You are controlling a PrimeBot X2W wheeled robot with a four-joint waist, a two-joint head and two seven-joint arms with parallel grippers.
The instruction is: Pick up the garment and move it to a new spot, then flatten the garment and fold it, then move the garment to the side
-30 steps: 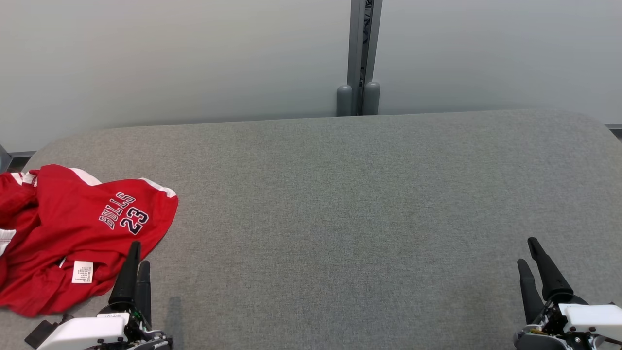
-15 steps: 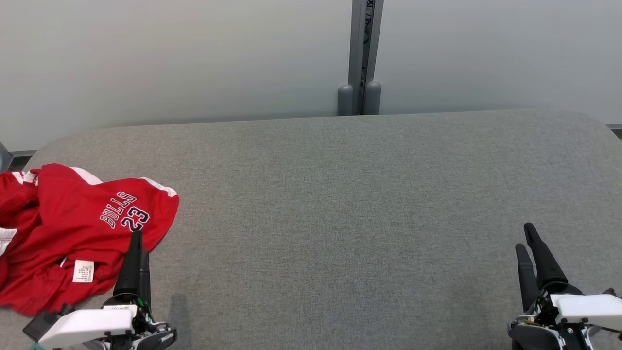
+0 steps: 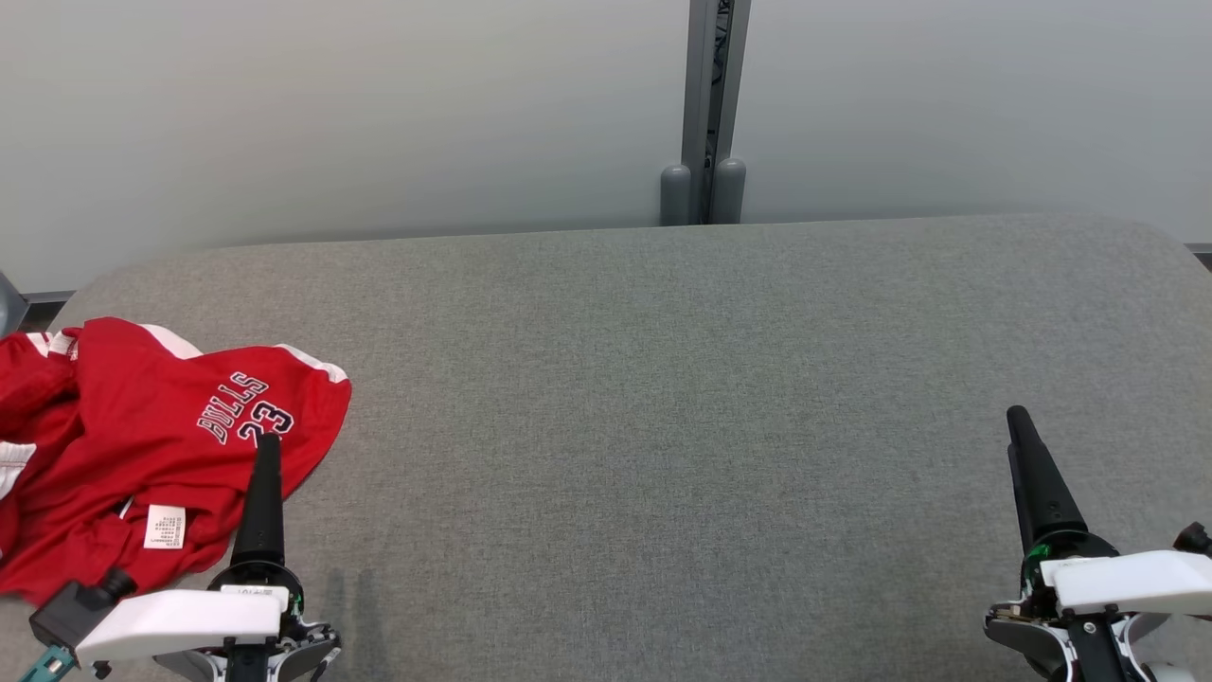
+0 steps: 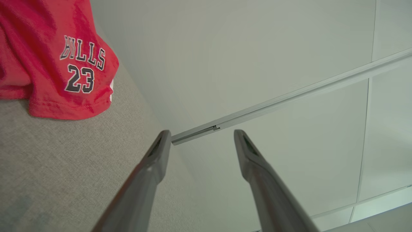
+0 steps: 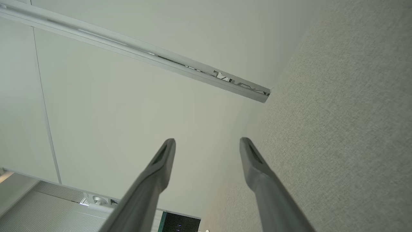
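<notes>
A crumpled red garment (image 3: pixel 142 455) with white trim and "BULLS 23" printed on it lies at the near left of the grey table (image 3: pixel 663 398); its printed corner (image 4: pixel 64 64) fills the upper left of the left wrist view. My left gripper (image 3: pixel 268 440) hovers at the lower left with its tip over the garment's right edge. In the left wrist view my left gripper (image 4: pixel 199 132) is open, nothing between the fingers. My right gripper (image 3: pixel 1018 417) is at the lower right over bare table. The right wrist view shows my right gripper (image 5: pixel 207 140) open too, holding nothing.
A pale wall with a grey vertical post (image 3: pixel 705 114) stands right behind the table's far edge. The table's left edge (image 3: pixel 57 313) curves away near the garment. A white label (image 3: pixel 164 527) shows on the garment's near side.
The right gripper has gone from shut to open, and both grippers have moved slightly forward over the table. The garment has not moved.
</notes>
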